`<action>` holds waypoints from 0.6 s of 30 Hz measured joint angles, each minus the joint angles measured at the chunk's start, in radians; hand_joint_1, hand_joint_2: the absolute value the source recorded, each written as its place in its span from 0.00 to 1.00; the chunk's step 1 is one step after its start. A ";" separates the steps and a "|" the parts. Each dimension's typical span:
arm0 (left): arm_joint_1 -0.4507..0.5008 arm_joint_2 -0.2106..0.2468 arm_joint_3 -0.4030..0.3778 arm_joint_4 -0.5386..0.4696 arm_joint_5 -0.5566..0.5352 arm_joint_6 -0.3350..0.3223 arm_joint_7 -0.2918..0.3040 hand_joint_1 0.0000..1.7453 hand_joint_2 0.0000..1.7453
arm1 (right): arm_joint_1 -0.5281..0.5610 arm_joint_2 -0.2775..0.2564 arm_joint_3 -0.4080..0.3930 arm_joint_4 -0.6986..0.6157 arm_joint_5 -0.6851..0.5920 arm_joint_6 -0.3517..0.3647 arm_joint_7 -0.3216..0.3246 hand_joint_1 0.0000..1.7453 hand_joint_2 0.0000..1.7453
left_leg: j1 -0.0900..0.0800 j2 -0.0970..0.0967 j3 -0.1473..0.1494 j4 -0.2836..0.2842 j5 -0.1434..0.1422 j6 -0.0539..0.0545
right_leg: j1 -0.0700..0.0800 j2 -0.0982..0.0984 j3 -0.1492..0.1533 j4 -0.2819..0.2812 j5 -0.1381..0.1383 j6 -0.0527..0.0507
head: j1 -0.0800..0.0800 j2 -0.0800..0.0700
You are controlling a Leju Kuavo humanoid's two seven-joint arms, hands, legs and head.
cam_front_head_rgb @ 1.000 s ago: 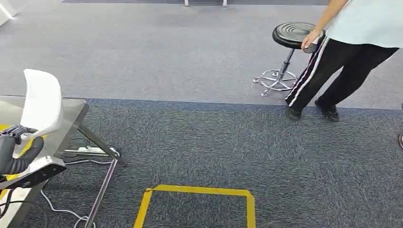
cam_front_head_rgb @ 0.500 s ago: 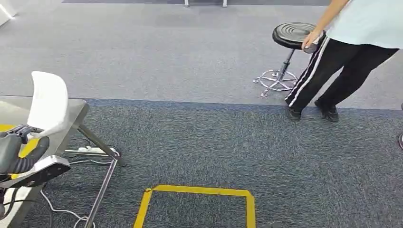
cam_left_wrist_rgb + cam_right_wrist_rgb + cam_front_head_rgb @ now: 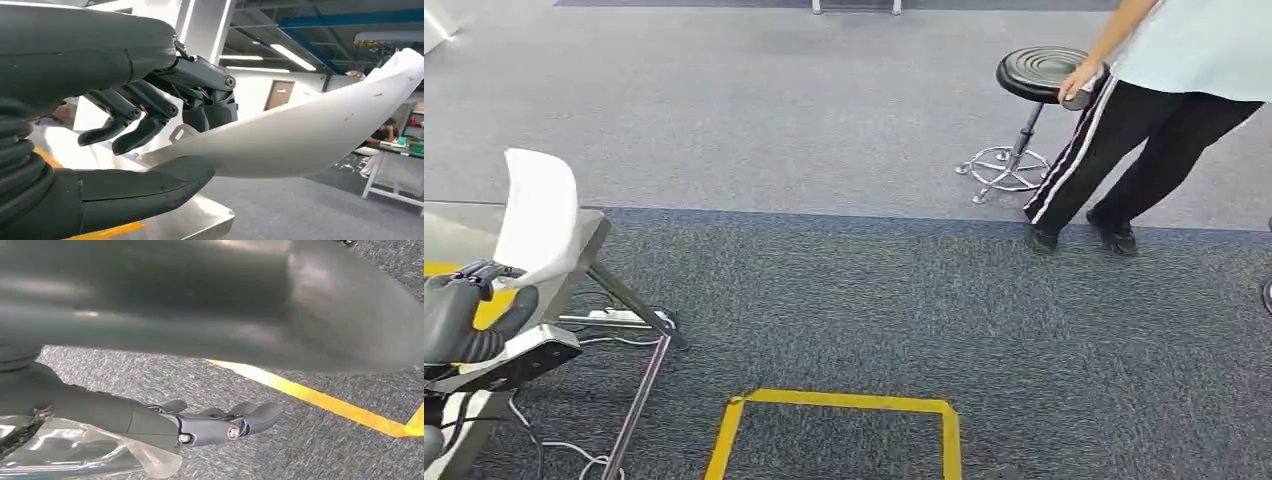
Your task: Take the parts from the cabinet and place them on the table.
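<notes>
Left hand (image 3: 464, 310) grips white part (image 3: 539, 215) (above table (image 3: 584, 235)).

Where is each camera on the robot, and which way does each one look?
Head view: high on the body, looking down at the carpet, the metal table and a person; the left hand shows.
Left wrist view: behind the left hand, looking across the room.
Right wrist view: behind the right hand, facing the floor.
Shared: head and left wrist views both show the white part.

The person (image 3: 1169, 110) is cut off above the waist; the table (image 3: 574, 245) runs off the left edge.
</notes>
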 joint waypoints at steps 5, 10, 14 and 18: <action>0.000 0.000 0.000 0.000 0.002 0.000 0.004 1.00 1.00 | 0.000 -0.001 0.000 0.000 0.001 0.000 0.002 0.00 0.00 | -0.005 -0.001 -0.002 0.007 -0.005 0.010 | -0.003 -0.002 0.012 -0.004 0.004 0.008 | -0.001 0.000; -0.005 -0.001 0.000 0.000 0.003 0.002 0.010 1.00 1.00 | -0.002 -0.002 -0.006 -0.009 0.002 -0.002 0.002 0.00 0.00 | 0.007 -0.006 0.025 -0.036 0.007 0.028 | -0.002 0.033 -0.017 0.052 -0.030 0.019 | 0.005 0.000; -0.005 -0.008 -0.001 0.001 0.003 0.001 0.013 1.00 1.00 | 0.006 -0.004 -0.006 -0.010 0.001 -0.004 0.006 0.00 0.00 | 0.008 -0.016 0.029 -0.035 -0.003 0.028 | -0.005 0.047 -0.197 0.320 -0.098 0.028 | 0.007 0.000; -0.003 -0.011 -0.002 0.004 0.003 0.001 0.019 1.00 1.00 | 0.018 -0.004 -0.010 -0.011 0.002 -0.005 0.006 0.00 0.00 | 0.016 -0.027 0.057 -0.025 -0.034 0.002 | -0.023 0.048 -0.094 0.046 0.086 0.044 | 0.008 0.000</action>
